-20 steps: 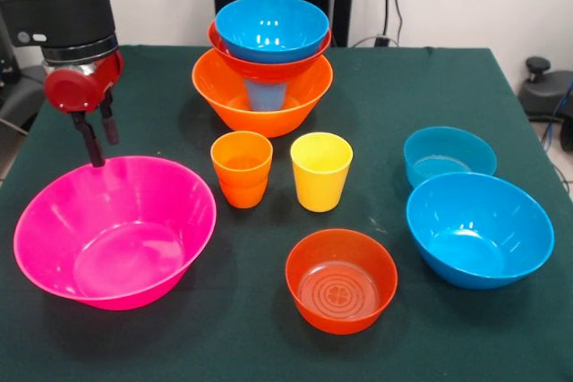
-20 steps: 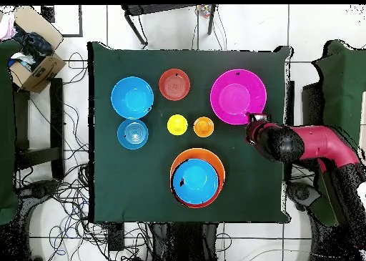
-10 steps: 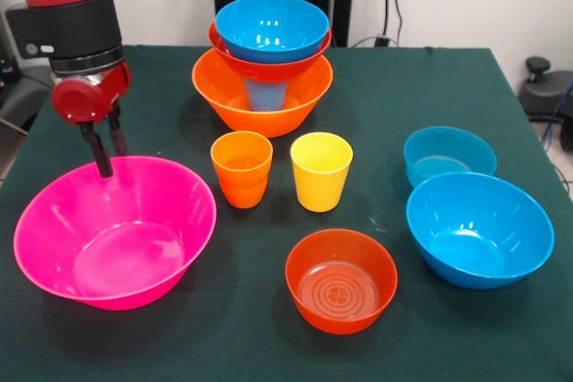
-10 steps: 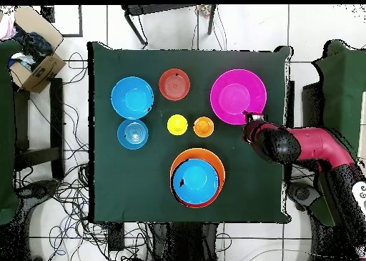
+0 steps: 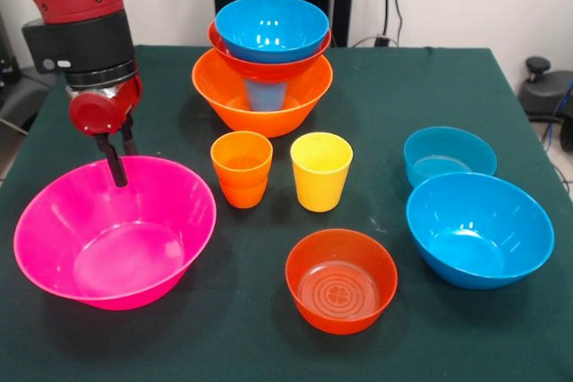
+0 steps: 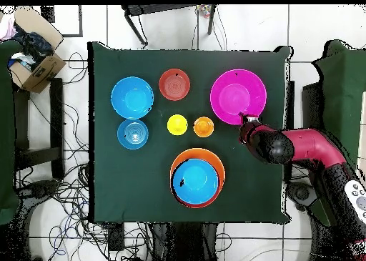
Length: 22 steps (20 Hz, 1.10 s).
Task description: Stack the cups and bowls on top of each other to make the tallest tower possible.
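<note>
At left of frame, the gripper (image 5: 122, 160) hangs at the big pink bowl's (image 5: 115, 232) far rim, jaws fully open, holding nothing; a clean grasp likely means straddling that rim; the tower (image 5: 266, 60) stands upper centre.

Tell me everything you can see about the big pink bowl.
The big pink bowl is glossy, translucent plastic, wide, with flaring walls and a flat round bottom. It sits upright and empty on the green table cloth, apart from the other bowls and cups, the orange cup nearest. The gripper is open at its far rim, one finger seemingly inside and one outside.
</note>
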Each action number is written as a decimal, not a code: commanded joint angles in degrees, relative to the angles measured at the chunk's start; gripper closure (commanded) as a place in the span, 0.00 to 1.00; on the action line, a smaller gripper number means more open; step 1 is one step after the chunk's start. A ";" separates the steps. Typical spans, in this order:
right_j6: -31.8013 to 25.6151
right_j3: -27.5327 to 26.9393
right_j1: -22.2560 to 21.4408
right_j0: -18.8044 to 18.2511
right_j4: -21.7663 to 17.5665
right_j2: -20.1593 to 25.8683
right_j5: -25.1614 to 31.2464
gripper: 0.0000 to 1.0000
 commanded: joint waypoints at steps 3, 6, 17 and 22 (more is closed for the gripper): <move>-12.30 1.69 3.76 0.49 -6.97 -2.75 -5.66 0.00; -12.32 1.43 4.31 0.44 -7.43 -2.74 -6.59 0.00; -10.68 0.38 5.85 1.19 -9.59 -3.73 -9.40 0.00; -9.44 0.48 6.00 1.67 -10.58 -4.49 -10.53 0.00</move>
